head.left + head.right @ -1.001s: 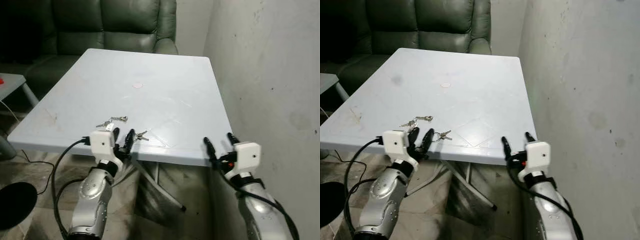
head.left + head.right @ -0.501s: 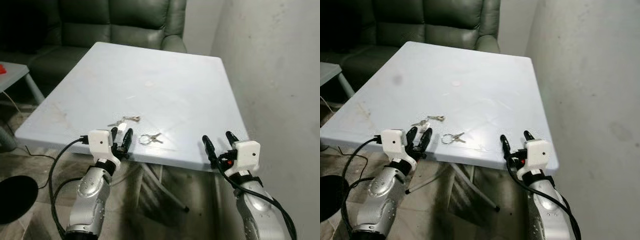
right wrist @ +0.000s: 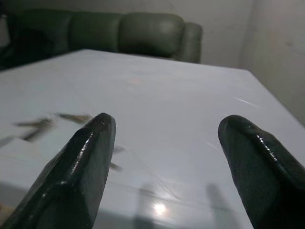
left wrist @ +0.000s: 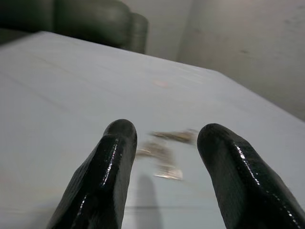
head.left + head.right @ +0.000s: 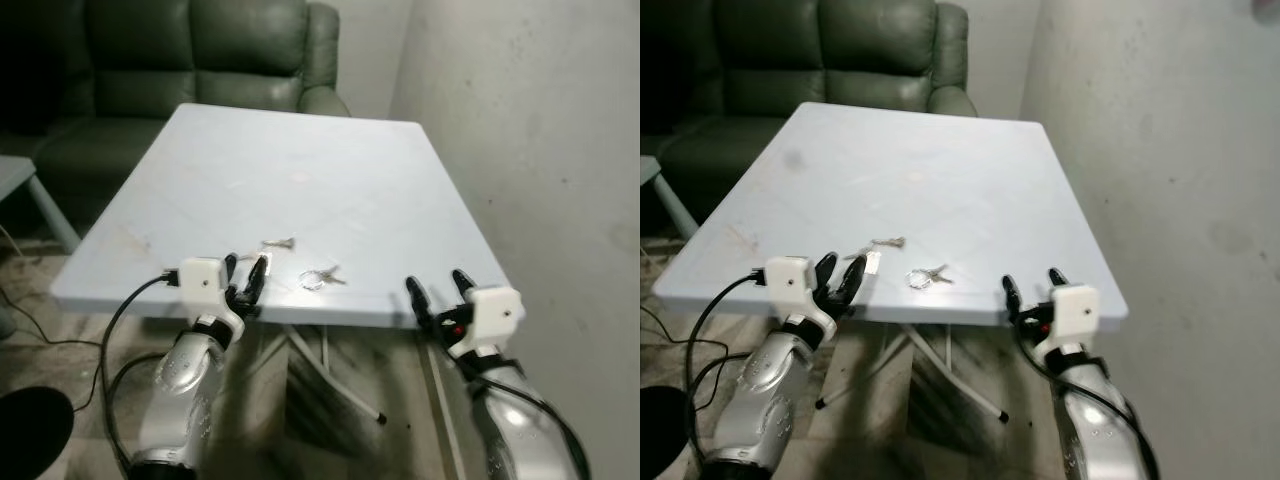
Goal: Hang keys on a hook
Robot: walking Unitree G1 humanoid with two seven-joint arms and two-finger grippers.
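Note:
Two sets of keys lie on the pale blue table near its front edge: a loose bunch and, to its right, a key on a ring. My left gripper is open at the table's front edge, just in front of the loose bunch and left of the ring. In the left wrist view the blurred keys lie beyond its spread fingers. My right gripper is open at the front right corner, apart from the keys. The right wrist view has the loose bunch off to the left and the ring key partly hidden by the left finger.
A dark green sofa stands behind the table. A pale wall runs close along the right side. A small grey table is at the far left, and a black round object lies on the floor at lower left.
The camera has shifted, so the whole scene sits differently. The gap between my left gripper and the ring key has grown. Both grippers stay open at the table's front edge.

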